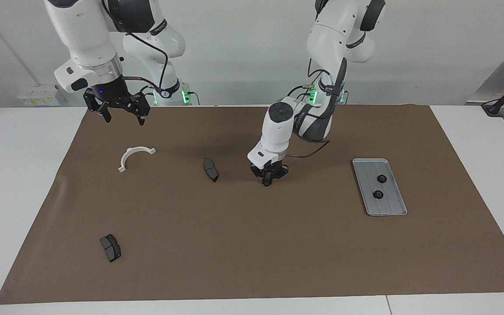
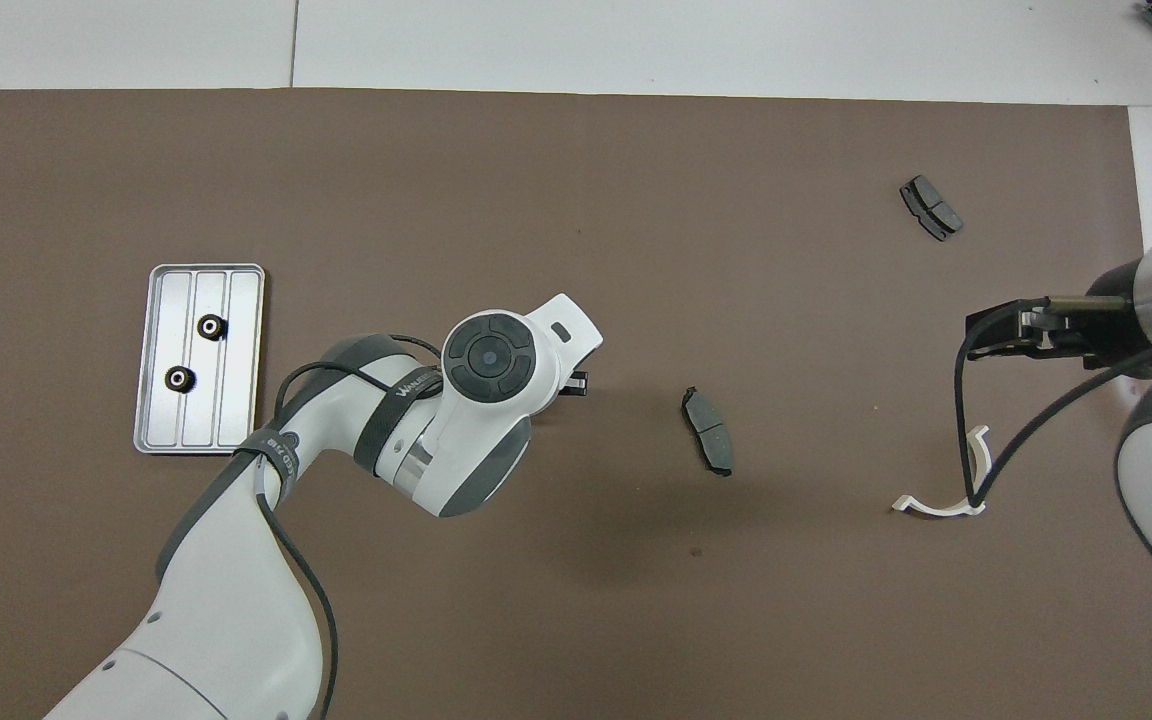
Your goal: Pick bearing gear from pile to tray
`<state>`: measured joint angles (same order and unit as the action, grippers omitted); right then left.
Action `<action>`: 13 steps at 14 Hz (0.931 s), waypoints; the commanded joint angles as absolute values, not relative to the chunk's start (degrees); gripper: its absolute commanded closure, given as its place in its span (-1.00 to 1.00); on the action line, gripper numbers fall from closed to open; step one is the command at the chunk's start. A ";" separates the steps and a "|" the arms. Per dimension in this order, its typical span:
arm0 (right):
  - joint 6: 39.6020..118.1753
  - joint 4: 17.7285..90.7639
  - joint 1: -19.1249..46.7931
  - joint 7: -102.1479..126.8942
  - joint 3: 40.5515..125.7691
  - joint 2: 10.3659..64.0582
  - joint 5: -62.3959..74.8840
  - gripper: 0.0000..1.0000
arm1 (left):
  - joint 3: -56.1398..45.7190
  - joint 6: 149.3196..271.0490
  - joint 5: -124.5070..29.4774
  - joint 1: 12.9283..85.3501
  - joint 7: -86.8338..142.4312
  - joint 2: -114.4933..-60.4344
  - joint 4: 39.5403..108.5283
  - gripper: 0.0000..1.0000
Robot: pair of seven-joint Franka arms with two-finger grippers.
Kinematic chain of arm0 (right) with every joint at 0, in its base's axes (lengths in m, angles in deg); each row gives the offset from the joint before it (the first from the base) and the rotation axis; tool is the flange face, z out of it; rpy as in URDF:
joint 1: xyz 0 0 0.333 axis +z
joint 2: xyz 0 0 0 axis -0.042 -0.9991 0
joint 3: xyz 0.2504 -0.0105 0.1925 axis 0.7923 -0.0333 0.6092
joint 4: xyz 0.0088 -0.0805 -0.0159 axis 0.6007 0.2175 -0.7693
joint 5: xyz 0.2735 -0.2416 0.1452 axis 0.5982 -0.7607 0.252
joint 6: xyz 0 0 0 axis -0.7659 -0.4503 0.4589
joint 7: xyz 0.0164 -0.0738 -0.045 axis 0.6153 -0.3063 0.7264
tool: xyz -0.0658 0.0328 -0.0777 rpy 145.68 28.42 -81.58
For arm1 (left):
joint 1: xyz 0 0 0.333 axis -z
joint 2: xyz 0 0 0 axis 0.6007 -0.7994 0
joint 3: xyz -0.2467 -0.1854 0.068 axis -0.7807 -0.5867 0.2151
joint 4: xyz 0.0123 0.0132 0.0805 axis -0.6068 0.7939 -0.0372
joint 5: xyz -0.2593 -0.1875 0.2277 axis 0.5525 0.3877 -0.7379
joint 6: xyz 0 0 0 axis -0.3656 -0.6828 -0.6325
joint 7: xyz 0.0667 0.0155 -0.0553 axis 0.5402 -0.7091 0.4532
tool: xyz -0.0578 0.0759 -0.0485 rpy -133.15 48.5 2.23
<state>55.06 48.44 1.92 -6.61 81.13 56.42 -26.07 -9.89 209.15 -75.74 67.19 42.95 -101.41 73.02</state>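
bearing gear (image 1: 267, 183) pinched on the mat by left fingers (image 1: 265, 180).

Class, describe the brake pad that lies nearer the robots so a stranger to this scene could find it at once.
Start at the brown mat covering the table. Near its middle, the left gripper is down at the mat; just beside it, toward the right arm's end, lies the brake pad. The other pad sits alone near the mat's corner farthest from the robots, and the white bracket is curved, not dark.

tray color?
Silver-grey metal tray with faint lengthwise lines; clearest in the overhead view.
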 commanded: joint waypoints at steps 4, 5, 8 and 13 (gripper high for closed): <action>53.32 46.73 0.65 -3.80 81.58 55.72 -24.79 -1.00 | -9.21 206.36 -75.55 67.86 43.03 -101.40 72.24 0.82; 53.31 47.08 0.74 -3.89 81.58 55.98 -24.70 -1.00 | -9.21 206.10 -75.55 67.69 42.94 -101.31 72.06 0.87; 53.84 47.17 0.56 -4.24 81.50 55.98 -24.35 -1.00 | -9.21 205.14 -75.55 67.33 42.85 -101.22 71.28 1.00; 53.84 47.17 1.18 -3.98 81.58 56.07 -24.08 -1.00 | -8.60 196.28 -75.46 63.47 42.42 -100.61 62.77 1.00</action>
<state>54.21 47.77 1.76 -6.14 81.21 56.29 -25.48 -8.69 201.24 -75.73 65.42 42.95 -101.27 66.80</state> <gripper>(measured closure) 0.000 0.758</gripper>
